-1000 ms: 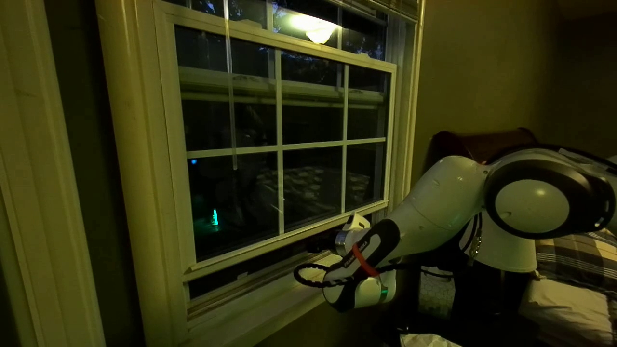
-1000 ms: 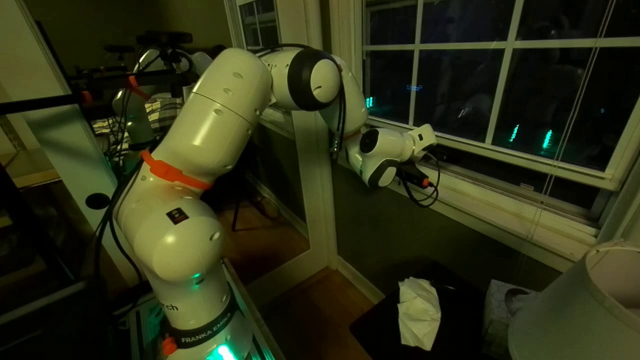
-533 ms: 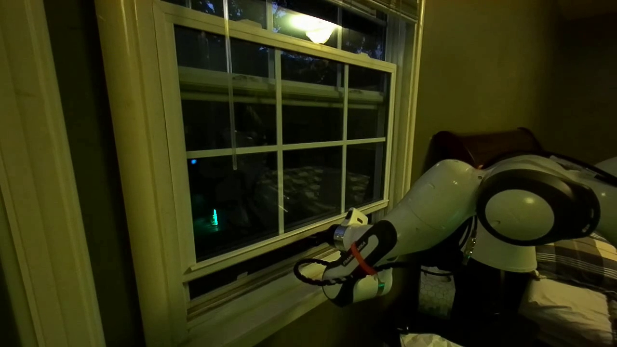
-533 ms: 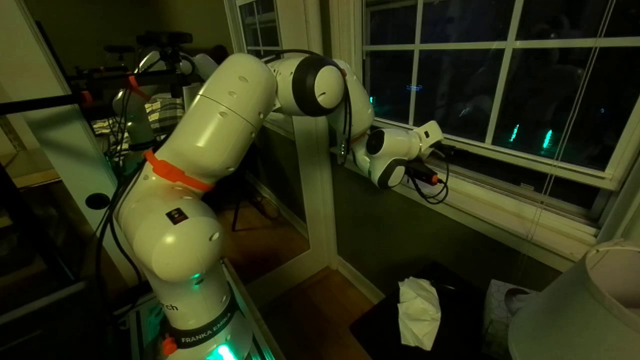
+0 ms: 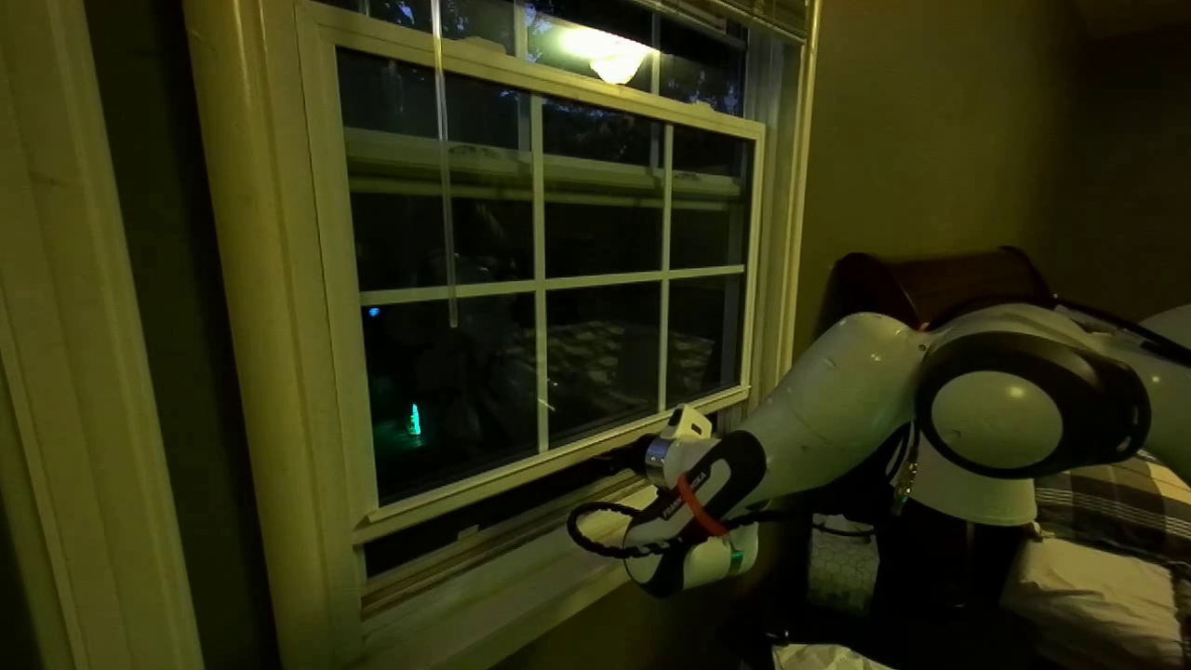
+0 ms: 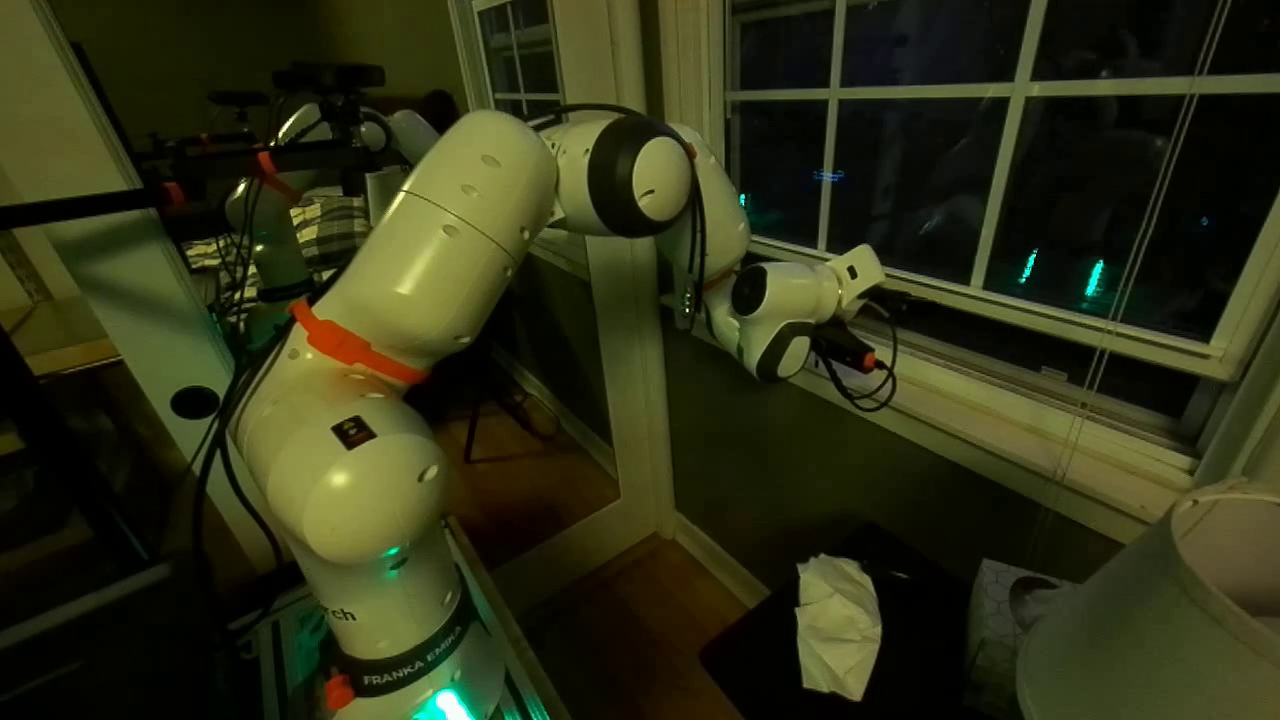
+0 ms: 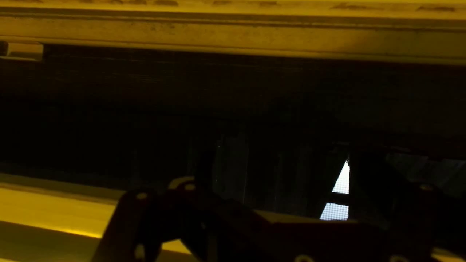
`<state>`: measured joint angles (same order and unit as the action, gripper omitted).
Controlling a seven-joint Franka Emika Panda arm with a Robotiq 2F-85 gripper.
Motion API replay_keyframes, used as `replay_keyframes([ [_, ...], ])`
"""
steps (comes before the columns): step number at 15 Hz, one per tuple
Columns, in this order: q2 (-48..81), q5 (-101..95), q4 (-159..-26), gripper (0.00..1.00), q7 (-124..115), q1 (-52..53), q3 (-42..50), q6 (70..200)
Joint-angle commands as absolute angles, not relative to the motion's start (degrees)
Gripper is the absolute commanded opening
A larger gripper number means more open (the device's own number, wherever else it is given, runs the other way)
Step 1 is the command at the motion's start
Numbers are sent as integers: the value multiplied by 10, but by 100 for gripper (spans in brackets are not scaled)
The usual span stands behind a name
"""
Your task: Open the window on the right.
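The window (image 5: 549,261) shows in both exterior views: a cream-white frame, its lower sash (image 5: 601,277) divided into six dark panes. The sash stands off the sill (image 5: 502,591), leaving a long dark gap between the sill and the sash's bottom rail (image 5: 502,478). Blinds (image 5: 744,13) are gathered at the window's top edge, and a clear wand (image 5: 446,186) hangs in front of the left-hand panes.

The white Franka arm (image 6: 410,260) bends toward the window, its wrist close to the sill, a black cable (image 5: 571,529) looped out beside it. The gripper (image 7: 283,167) reaches in under the bottom rail, below the middle column of panes. The wrist view is very dark, but the fingers (image 7: 366,185) stand spread, with bright mesh (image 7: 335,213) visible in the space between them. Whether a finger touches the rail cannot be told. A small block (image 7: 24,51) juts from a ledge at that view's upper left.

In an exterior view, crumpled white paper (image 6: 838,625) lies on a dark counter (image 6: 745,655), near its left corner. A patterned box (image 6: 992,605) sits between the paper and a lampshade (image 6: 1130,620), which partly covers it. A reddish-brown headboard (image 5: 930,270) and plaid bedding (image 5: 1107,489) show behind the arm.
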<state>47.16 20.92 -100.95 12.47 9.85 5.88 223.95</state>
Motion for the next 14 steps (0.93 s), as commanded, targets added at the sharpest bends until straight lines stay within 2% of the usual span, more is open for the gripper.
replay_keyframes([
  [1, 410, 226, -1042, 100, 118, 105, 63, 2266],
  [14, 308, 252, -1117, 100, 145, 117, 69, 2311],
])
